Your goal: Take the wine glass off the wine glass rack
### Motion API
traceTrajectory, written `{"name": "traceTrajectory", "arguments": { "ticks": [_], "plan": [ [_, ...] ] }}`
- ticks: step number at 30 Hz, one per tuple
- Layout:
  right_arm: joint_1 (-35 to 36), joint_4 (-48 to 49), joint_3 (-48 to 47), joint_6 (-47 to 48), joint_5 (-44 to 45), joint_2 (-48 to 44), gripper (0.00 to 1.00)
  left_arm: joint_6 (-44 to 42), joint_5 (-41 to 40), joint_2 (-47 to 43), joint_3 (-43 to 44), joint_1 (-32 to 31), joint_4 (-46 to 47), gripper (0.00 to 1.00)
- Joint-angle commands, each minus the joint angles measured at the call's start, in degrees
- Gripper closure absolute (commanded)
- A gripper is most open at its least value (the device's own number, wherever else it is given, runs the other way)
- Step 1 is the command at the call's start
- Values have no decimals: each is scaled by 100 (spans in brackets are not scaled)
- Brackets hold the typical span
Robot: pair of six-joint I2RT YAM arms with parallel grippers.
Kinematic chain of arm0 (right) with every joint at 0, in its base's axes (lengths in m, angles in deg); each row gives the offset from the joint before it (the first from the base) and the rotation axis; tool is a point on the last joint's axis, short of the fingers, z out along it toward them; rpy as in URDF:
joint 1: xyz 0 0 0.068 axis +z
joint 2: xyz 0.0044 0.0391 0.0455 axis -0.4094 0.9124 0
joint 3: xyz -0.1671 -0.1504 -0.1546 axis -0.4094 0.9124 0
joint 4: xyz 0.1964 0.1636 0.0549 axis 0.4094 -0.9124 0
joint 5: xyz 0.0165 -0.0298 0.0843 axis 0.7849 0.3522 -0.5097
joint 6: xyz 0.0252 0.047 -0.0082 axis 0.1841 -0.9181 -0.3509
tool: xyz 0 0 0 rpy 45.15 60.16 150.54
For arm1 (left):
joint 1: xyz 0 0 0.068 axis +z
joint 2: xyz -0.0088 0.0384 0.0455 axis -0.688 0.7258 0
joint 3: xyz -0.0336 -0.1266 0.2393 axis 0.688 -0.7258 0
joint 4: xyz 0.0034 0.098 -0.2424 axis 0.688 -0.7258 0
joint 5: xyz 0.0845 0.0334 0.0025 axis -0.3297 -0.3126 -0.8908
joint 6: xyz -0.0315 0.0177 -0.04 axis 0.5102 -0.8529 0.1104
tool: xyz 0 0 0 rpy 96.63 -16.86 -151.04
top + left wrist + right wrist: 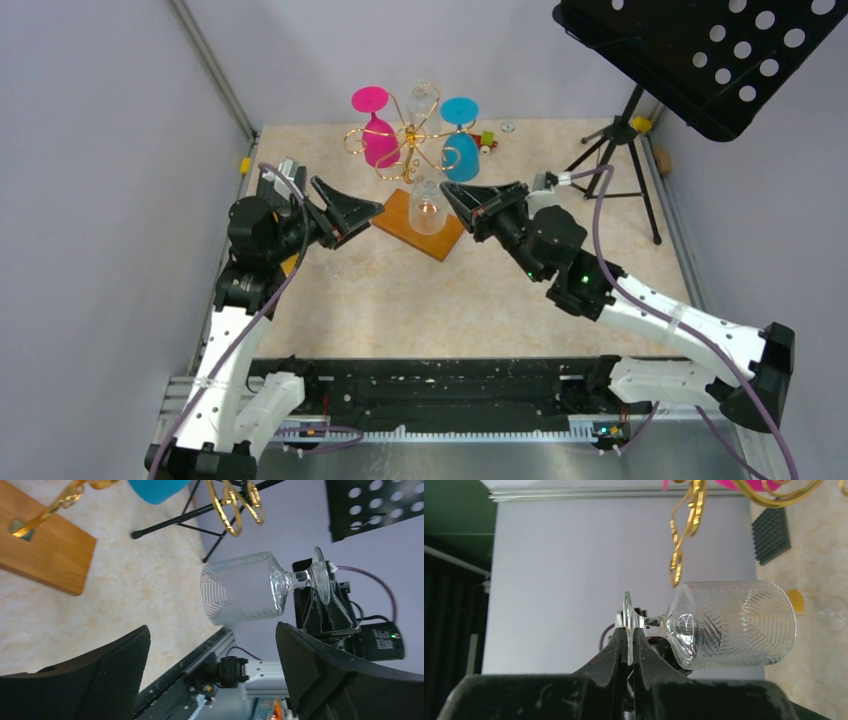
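Two arms are seen from above flanking the wine glass rack (410,135), whose wooden base (400,228) lies on the surface (400,300). A clear wine glass (428,208) is held bowl-down over that base, in front of the pink glass (378,135) and cyan glass (461,152) hung on the gold arms.

The right wrist view shows how it is held: the right gripper (630,642) has its jaws clenched on the thin disc of the foot (628,611), with the ribbed bowl pointing away and a gold spiral (678,555) just beside it. Whether glass and spiral touch cannot be told there, but in the left wrist view the glass is seen apart from the spirals.

That view also shows the left gripper (212,635) with its jaws released and spread wide, the glass lying beyond them. A dark ribbed pad (770,535) on the surface is made out only in the right wrist view. A black music stand (700,50) is seen at the right from above.
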Motion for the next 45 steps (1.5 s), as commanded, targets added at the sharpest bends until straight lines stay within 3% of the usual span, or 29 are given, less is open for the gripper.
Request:
{"name": "traceTrajectory", "arguments": {
  "ticks": [1,9,20,27,35,45],
  "plan": [
    [6,1100,-65,-90,-336,-563,100,1753,373,-271,-282,-54,2047,1],
    [5,1499,-239,-65,-499,-643,100,3359,136,-119,-648,-398,3709,1],
    [3,1886,-258,-156,-512,-646,100,3396,-376,162,-645,-985,4196,2],
    [3,2197,-177,-339,-576,-583,100,3721,-389,439,-637,-1280,4912,22],
    [5,2313,-220,-380,-636,-537,100,3860,-376,587,-631,-1397,5132,20],
    [3,2481,-49,-569,-681,-474,100,4602,-225,664,-379,-1529,6367,30]
  ]
}}
